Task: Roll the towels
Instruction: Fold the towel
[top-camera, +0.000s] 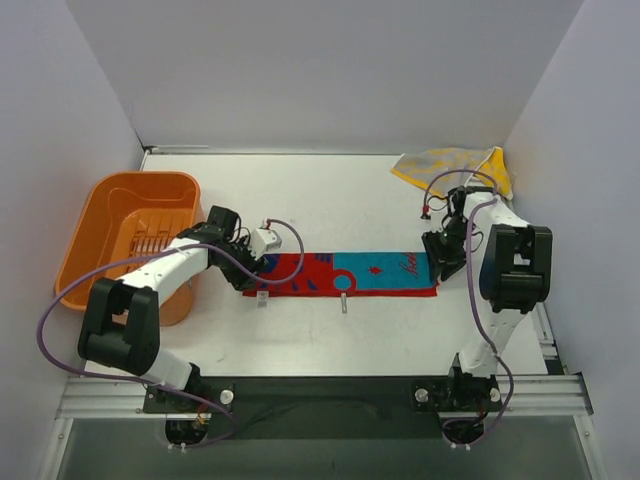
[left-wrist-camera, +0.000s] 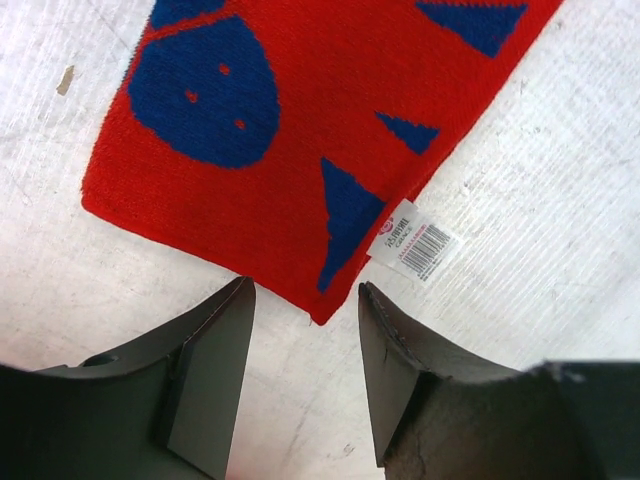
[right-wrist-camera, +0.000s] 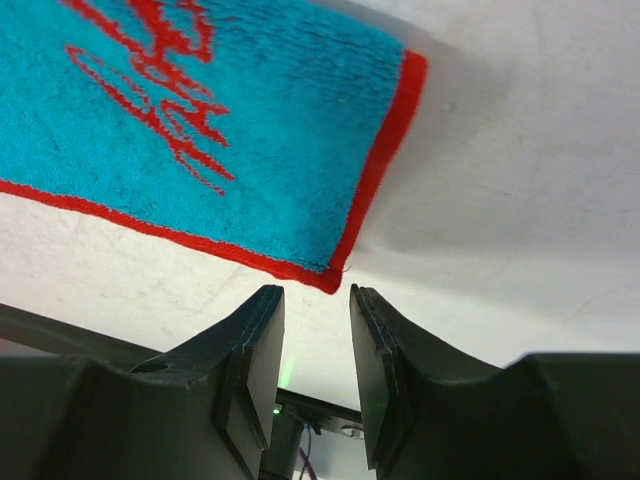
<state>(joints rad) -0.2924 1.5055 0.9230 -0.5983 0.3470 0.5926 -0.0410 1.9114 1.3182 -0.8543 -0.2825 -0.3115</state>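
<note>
A white worktop (top-camera: 330, 200), seen from above, was boxed in by pale walls (top-camera: 320, 70) on three sides; a long, narrow red and turquoise towel (top-camera: 340, 275) lay flat and unrolled across its middle, red half to the left, turquoise half to the right, running from one arm to the other; the left arm (top-camera: 180, 265) reached in over the red end, and the right arm (top-camera: 510, 260) bent down over the turquoise end.

From the left wrist camera, the left fingers (left-wrist-camera: 225, 340) were spread apart with nothing between them; the near corner of the red end, patterned with dark blue shapes, lay on the worktop in line with the gap; a small white label (left-wrist-camera: 410, 240) with a barcode stuck out from the hem beside it.

From the right wrist camera, the right fingers (right-wrist-camera: 255, 340) stood a little apart, a narrower gap than on the left, and gripped nothing; the red-edged corner of the turquoise end, marked with red lettering, lay flat just ahead of their tips.

A yellow towel (top-camera: 455, 165) with pale markings sat crumpled at the far right corner of the worktop, well apart from the long towel; an orange tub (top-camera: 125, 235) stood at the left edge, beside the left arm.
</note>
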